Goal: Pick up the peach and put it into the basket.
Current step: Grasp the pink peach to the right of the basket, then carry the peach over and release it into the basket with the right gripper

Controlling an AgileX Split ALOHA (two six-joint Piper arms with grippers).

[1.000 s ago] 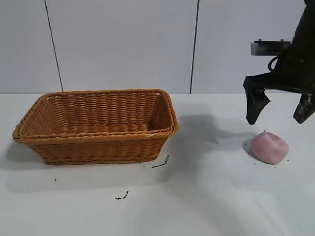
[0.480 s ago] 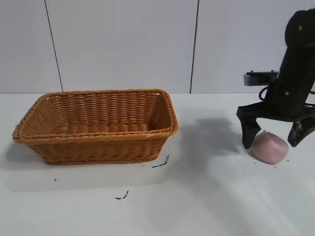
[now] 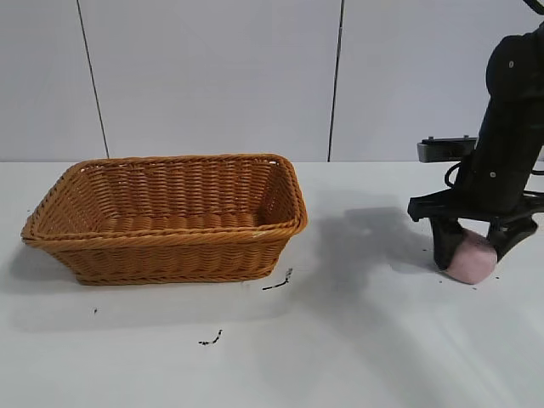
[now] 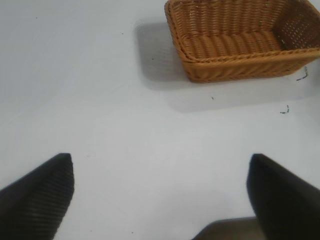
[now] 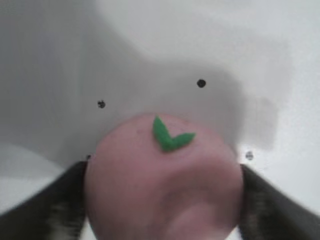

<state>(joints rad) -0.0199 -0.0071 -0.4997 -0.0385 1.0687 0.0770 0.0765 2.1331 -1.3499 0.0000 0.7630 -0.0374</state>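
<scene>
The right arm reaches down steeply at the right side of the exterior view, its dark wrist nearly upright over the desk. Its right pincer is low at the desk, with one finger on each side of the peach. In the right wrist view both dark fingers press against the peach's flanks, so the pincer is closed on it. The left arm is out of the exterior view; in its own wrist view the left pincer hangs above the desk, fingers spread wide apart and holding nothing.
</scene>
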